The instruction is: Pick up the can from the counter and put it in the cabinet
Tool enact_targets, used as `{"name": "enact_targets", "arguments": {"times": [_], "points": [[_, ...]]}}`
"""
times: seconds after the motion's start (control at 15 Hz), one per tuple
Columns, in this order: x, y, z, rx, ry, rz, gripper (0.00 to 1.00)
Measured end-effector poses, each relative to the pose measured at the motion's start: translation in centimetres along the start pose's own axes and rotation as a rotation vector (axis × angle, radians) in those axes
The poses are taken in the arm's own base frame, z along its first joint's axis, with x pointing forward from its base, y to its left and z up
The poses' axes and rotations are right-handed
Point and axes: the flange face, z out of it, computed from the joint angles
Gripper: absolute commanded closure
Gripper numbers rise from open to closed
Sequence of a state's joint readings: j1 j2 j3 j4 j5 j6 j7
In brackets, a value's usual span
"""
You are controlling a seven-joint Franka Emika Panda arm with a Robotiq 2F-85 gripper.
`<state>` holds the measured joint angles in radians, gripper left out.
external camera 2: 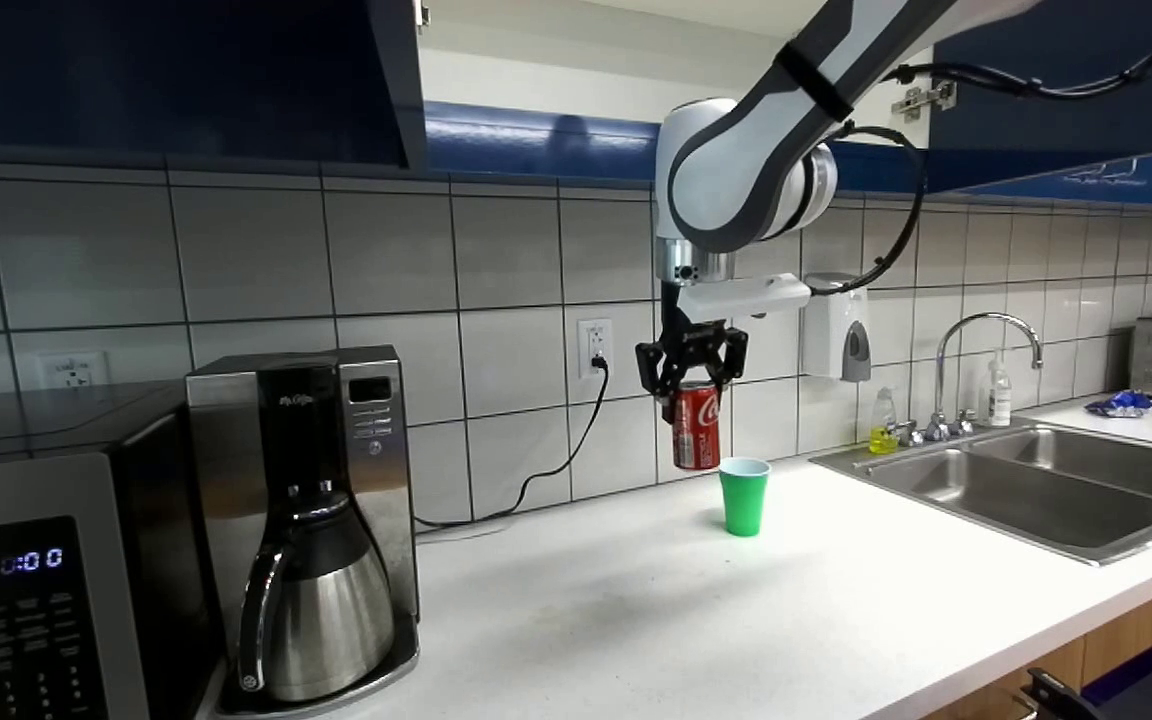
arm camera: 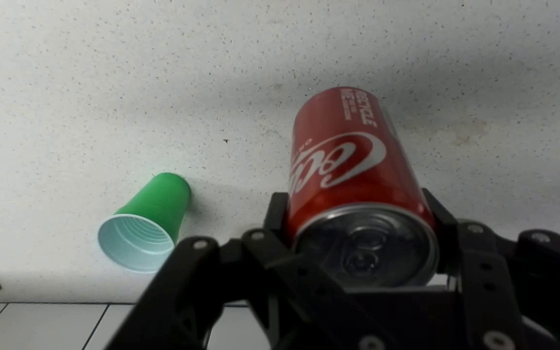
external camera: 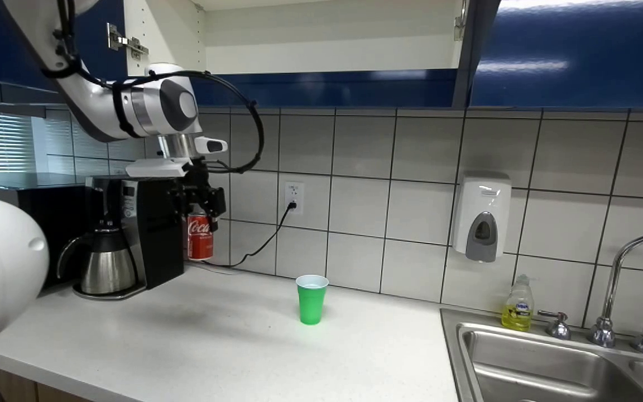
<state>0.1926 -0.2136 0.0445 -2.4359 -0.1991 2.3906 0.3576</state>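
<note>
Close by me: black-and-silver coffee maker (external camera 2: 311,535) on the long white counter (external camera 2: 576,620). Past it, black jaws clenched on a small red cylindrical drink can (external camera 2: 698,430), upright, clear of the counter. Farther: tapered green cup (external camera 2: 743,502), standing. On the wall (external camera 2: 506,370): dark blue overhead cabinet (external camera 2: 516,140), open, pale inside.
</note>
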Motion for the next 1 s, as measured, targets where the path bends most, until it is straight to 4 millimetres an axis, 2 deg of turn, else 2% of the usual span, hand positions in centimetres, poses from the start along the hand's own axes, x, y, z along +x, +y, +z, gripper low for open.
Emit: {"name": "enact_targets", "arguments": {"times": [0.53,1.0], "points": [[-1.6,-0.3,-6.5,0.004,0.02,-0.018,0.61],[-1.8,-0.1,-12.5,0.004,0.087,-0.01,0.61]]}}
